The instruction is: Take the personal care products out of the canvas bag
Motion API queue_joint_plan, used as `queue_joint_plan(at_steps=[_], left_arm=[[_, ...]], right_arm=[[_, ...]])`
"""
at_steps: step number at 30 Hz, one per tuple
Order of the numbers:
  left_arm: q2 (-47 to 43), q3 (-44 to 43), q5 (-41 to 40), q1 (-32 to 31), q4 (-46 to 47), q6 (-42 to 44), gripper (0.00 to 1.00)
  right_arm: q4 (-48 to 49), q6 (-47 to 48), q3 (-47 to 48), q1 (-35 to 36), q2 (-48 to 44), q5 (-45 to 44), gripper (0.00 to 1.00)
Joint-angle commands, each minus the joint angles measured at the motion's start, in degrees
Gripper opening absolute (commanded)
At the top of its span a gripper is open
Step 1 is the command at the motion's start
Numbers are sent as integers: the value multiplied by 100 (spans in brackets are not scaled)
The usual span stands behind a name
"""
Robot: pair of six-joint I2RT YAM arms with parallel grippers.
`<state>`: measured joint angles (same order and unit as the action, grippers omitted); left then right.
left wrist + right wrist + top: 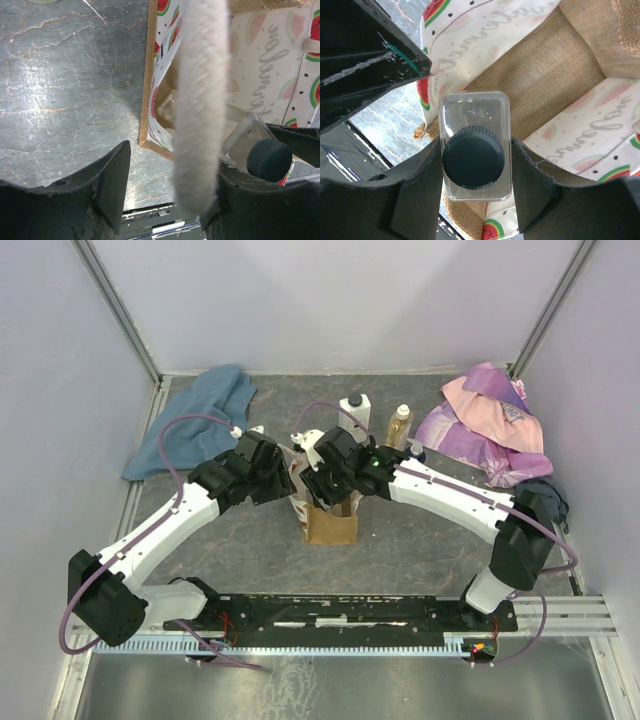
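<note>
The right gripper [476, 167] is clamped on a clear bottle [475, 112] with a dark screw cap, one finger pressed to each flat side. The bottle stands upright at the mouth of the bag [545, 75], whose woven floor and watermelon-print lining show beyond the fingers. Close on this gripper's left, a black finger of the other arm hangs over the bag's rim and crowds that side.

The left gripper [172, 165] is partly open. The bag's cream handle [200, 100] runs between its fingers, lying against the right finger [240, 200], with a broad gap to the other one. Just to its right sit the capped bottle and the right gripper's dark finger.

From above, both grippers meet over the bag [332, 528], hiding most of its opening. Beyond the right gripper a white bottle [354, 412] and an amber bottle [400, 425] stand on the table [230, 550]. A blue cloth [195, 430] lies beyond the left gripper, and a pink cloth [490, 420] lies far right
</note>
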<state>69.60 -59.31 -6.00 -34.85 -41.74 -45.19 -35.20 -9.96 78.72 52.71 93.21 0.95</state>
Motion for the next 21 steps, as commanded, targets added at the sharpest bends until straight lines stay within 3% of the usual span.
queue_joint_plan(at_steps=[1,13,21], left_arm=[[-151,-109,-151,-22,5,-159,59],[-187,-39,-145,-22,16,-165,60],[-225,28,-157,-22,15,-174,61]], right_arm=[[-462,61,623,-28,-101,-353,29],[-1198,-147,1678,-24,-465,-535,31],[-1433,-112,2292,-24,-782,-1104,34]])
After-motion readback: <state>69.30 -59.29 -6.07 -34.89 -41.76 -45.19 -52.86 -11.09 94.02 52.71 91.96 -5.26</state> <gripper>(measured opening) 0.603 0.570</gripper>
